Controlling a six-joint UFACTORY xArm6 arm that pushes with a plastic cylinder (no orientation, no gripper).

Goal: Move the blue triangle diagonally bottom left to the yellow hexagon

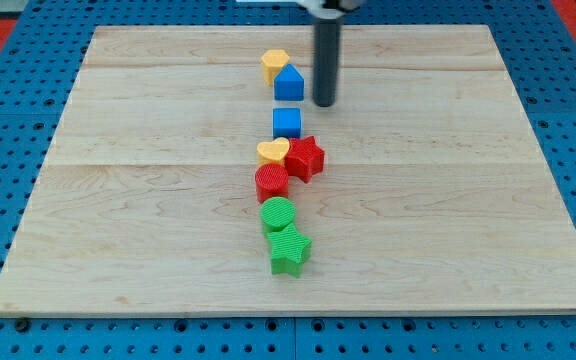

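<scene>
The blue triangle (289, 83) sits near the view's top centre, touching the yellow hexagon (275, 64) just above and left of it. My tip (324, 103) is on the board just right of the blue triangle, a small gap away, slightly lower than its middle. The rod rises from there out of the view's top.
Below the triangle runs a column of blocks: a blue cube (287, 122), a yellow heart (273, 151), a red star (306, 157), a red cylinder (271, 182), a green cylinder (278, 213) and a green star (289, 250). The wooden board (118, 200) lies on blue pegboard.
</scene>
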